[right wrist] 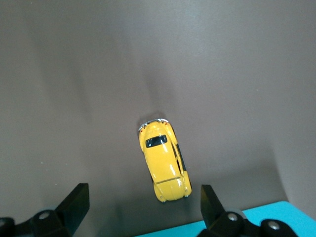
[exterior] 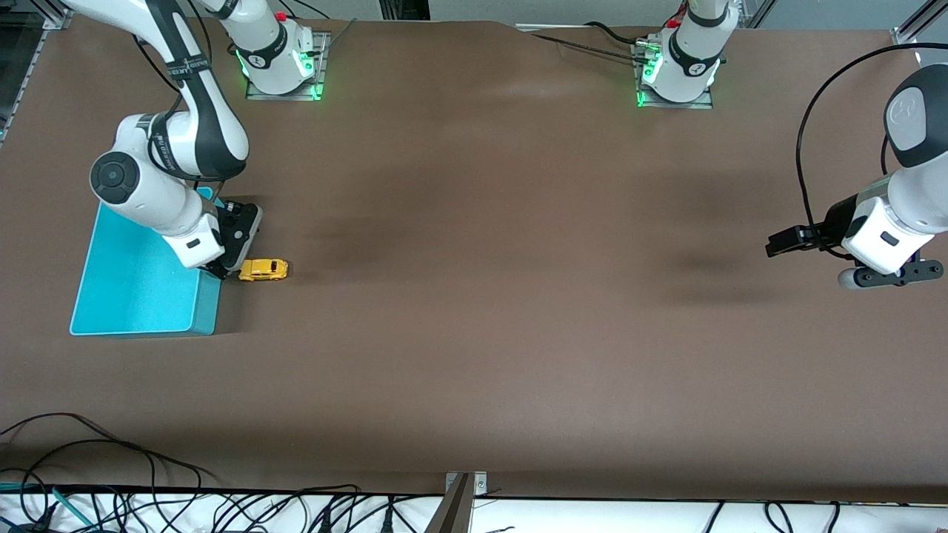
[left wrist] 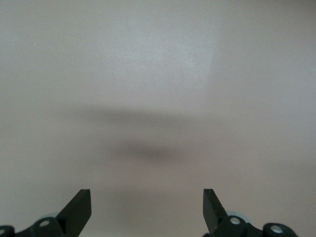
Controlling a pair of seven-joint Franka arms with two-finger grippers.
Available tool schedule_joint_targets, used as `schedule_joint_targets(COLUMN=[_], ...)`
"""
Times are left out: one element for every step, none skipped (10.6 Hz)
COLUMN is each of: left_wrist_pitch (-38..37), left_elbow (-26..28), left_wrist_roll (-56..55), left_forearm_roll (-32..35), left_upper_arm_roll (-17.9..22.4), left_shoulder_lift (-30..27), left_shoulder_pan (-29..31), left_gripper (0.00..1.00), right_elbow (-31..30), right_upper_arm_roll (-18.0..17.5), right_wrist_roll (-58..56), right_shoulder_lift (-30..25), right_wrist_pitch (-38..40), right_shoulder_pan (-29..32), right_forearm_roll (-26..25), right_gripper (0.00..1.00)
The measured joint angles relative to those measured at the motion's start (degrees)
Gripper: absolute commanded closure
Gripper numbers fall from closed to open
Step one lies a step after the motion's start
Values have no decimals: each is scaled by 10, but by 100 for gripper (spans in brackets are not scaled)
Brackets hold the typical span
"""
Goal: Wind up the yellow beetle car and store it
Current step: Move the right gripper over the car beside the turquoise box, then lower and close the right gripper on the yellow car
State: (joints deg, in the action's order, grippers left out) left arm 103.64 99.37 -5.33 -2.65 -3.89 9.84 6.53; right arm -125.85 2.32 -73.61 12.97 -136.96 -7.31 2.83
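Brown desk (exterior: 474,333) carried little. Toward the right arm's end stood a turquoise bin (exterior: 137,285); just beside its wall, on the desk, sat the yellow beetle car (exterior: 264,269), upright on its wheels and not in the bin. The right gripper (right wrist: 140,210) hung over the car's end nearest the bin, fingers spread, nothing pinched. The left gripper (left wrist: 147,210) waited spread over bare desk. Judgement: approach step; next move calls for lowering squarely astride the car's body before closing.

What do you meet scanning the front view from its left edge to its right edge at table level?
Turquoise bin → right hand, open, low beside the bin → yellow beetle car → bare brown table → left hand, open, waiting over the table.
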Motion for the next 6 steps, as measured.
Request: schedule_joint_targets(left_wrist_pitch=[0, 0, 0, 0, 0, 0], left_elbow=[0, 0, 0, 0, 0, 0], left_wrist_roll=[0, 0, 0, 0, 0, 0], left_forearm_roll=[0, 0, 0, 0, 0, 0], left_upper_arm_roll=[0, 0, 0, 0, 0, 0], left_shoulder_lift=[0, 0, 0, 0, 0, 0], left_shoulder_pan=[0, 0, 0, 0, 0, 0], left_gripper=[0, 0, 0, 0, 0, 0], right_elbow=[-11, -28, -47, -60, -65, -66], right_upper_arm_roll=[0, 0, 0, 0, 0, 0], right_wrist_roll=[-15, -30, -50, -69, -80, -87], right_shoulder_lift=[1, 3, 6, 14, 23, 33], right_wrist_pitch=[-19, -50, -87, -112, -124, -131], right_shoulder_pan=[0, 0, 0, 0, 0, 0], right_forearm_roll=[0, 0, 0, 0, 0, 0], right_gripper=[0, 0, 0, 0, 0, 0])
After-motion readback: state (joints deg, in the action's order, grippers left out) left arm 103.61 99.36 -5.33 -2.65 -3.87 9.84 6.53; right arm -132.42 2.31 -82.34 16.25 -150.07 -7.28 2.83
